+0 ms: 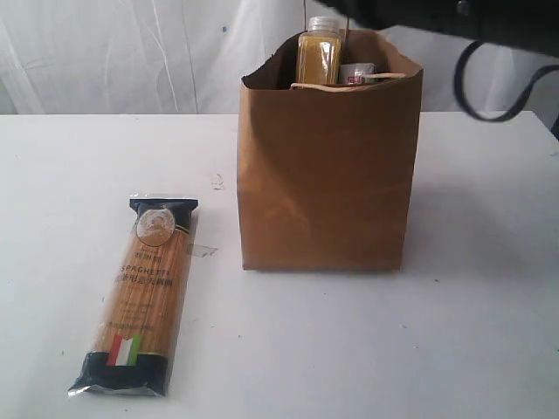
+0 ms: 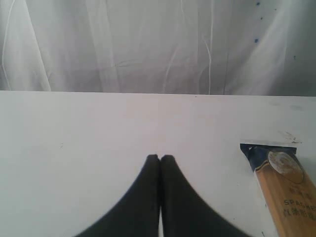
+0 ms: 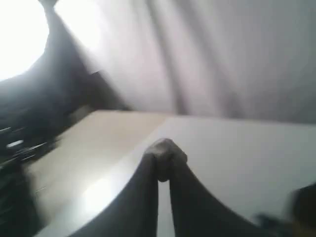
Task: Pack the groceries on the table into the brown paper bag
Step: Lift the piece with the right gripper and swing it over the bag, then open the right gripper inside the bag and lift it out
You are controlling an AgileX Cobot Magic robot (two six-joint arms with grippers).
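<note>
Spaghetti packet (image 1: 140, 297) flat on the desk (image 1: 472, 332), left of the brown paper bag (image 1: 323, 175). Left hand pinched closed, empty; right hand pinched closed on a small greyish thing. Left should open, grip mid-packet, post it end-first.

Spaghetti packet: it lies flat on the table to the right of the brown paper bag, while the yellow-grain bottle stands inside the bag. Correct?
Wrong side. The exterior view shows the spaghetti packet lying flat on the table to the left of the brown paper bag; the yellow-grain bottle does stand inside it.
</note>
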